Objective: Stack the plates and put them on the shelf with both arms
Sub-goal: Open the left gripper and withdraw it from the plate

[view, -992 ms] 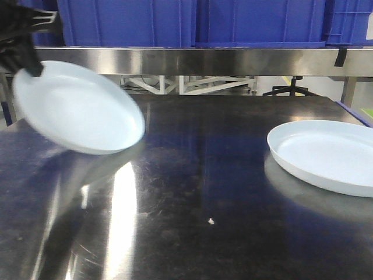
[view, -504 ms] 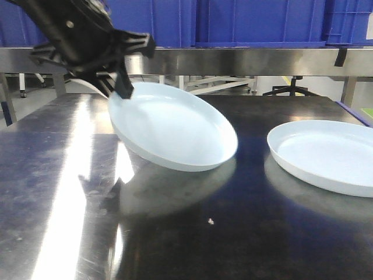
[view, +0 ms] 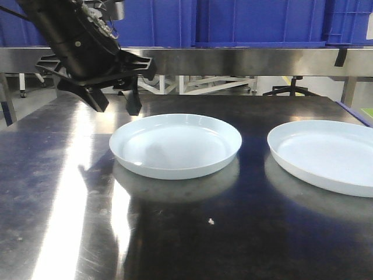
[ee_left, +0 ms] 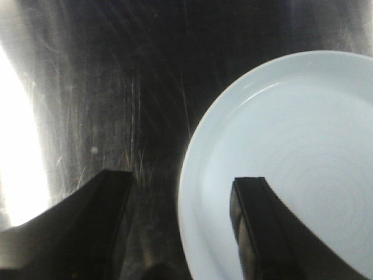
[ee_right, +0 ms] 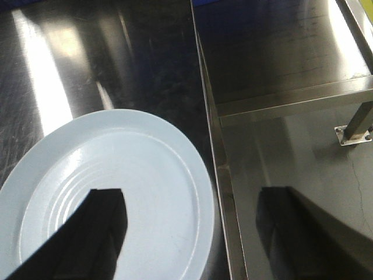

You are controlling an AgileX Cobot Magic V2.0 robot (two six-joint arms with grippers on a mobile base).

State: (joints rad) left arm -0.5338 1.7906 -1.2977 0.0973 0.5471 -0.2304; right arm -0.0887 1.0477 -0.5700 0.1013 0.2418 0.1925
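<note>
The left gripper (view: 116, 107) hangs just above the far left rim of the middle plate (view: 175, 146) with its jaws spread and nothing between them. In the wrist view one finger is over the plate's inner face and the other over bare table (view: 192, 239). The right gripper (ee_right: 189, 195) is also spread and empty. It hovers over the near right side of the right plate (view: 326, 154), with one finger above the plate and the other out past the table's right edge.

Both plates lie flat and upright on the dark steel table, side by side with a clear gap between them. By the look of it, the stacking is not yet done: one plate has to be lifted onto the other, and then the pair has to be carried to the shelf (view: 233, 61), so most of the task remains.

The shelf runs along the far side of the table, and blue crates (view: 256, 20) fill the tier above its front rail, so free room there looks scarce. A small pale speck (view: 210, 221) lies on the near table, clear of both plates. The low rims offer little to grip.
</note>
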